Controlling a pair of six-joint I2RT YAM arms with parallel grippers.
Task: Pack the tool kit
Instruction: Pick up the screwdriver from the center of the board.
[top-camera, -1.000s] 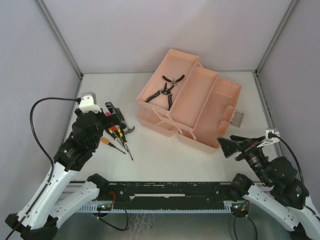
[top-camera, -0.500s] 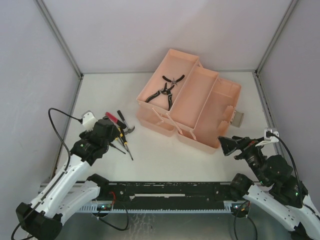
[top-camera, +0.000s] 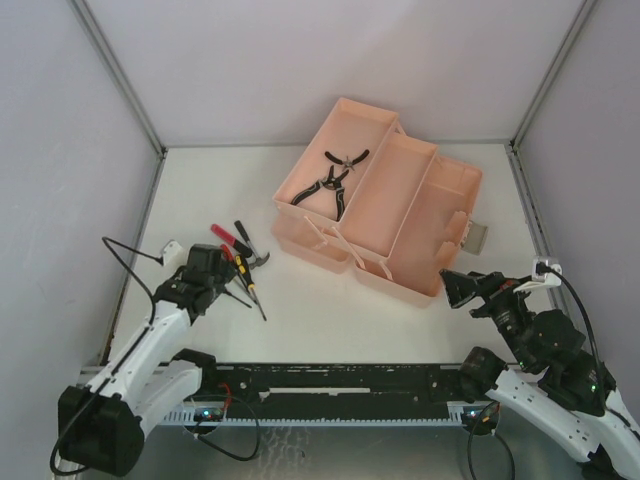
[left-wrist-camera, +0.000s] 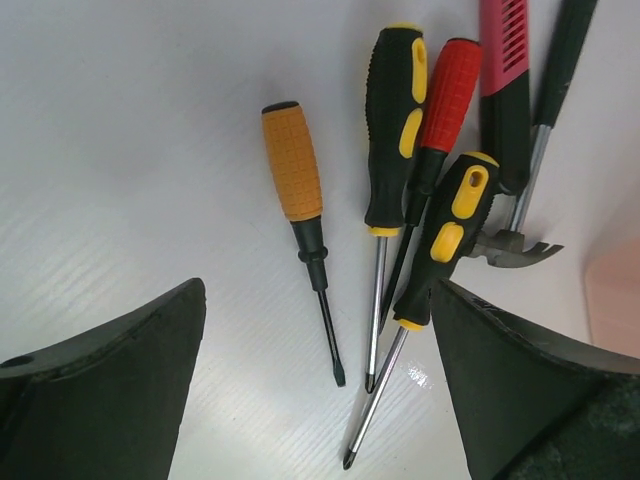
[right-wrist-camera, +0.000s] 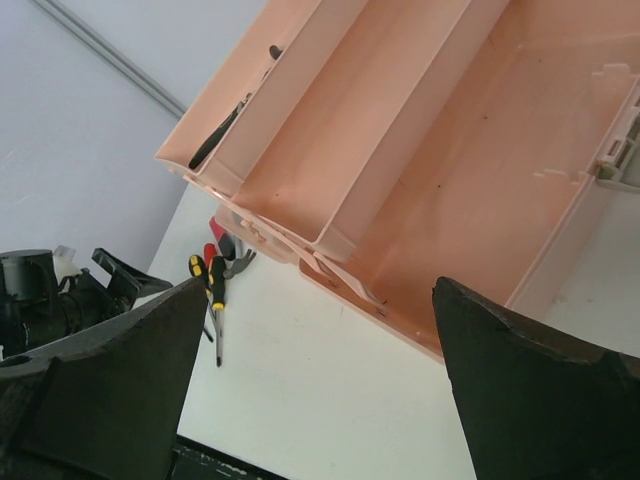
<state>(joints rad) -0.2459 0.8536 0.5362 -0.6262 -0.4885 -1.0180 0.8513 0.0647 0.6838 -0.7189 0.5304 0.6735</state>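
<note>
An open pink toolbox (top-camera: 400, 215) stands at the middle right, with black pliers (top-camera: 335, 180) in its left tray. Several screwdrivers lie side by side on the table at the left: an orange-handled one (left-wrist-camera: 293, 175), two black-and-yellow ones (left-wrist-camera: 392, 110) and a red-handled one (left-wrist-camera: 447, 90). A small hammer (left-wrist-camera: 520, 245) and a pink-handled tool (left-wrist-camera: 503, 60) lie beside them. My left gripper (top-camera: 222, 283) is open and empty, low over the screwdrivers' handles. My right gripper (top-camera: 465, 290) is open and empty, near the toolbox's front right corner (right-wrist-camera: 318, 290).
The toolbox's middle tray (right-wrist-camera: 400, 110) and deep right compartment (right-wrist-camera: 500, 190) face my right wrist. Metal frame posts (top-camera: 120, 75) and grey walls enclose the white table (top-camera: 330, 310). A black rail (top-camera: 340, 380) runs along the near edge.
My left arm has dropped and swung nearer, bringing its open gripper low over the screwdrivers. My right gripper has barely moved and stays open.
</note>
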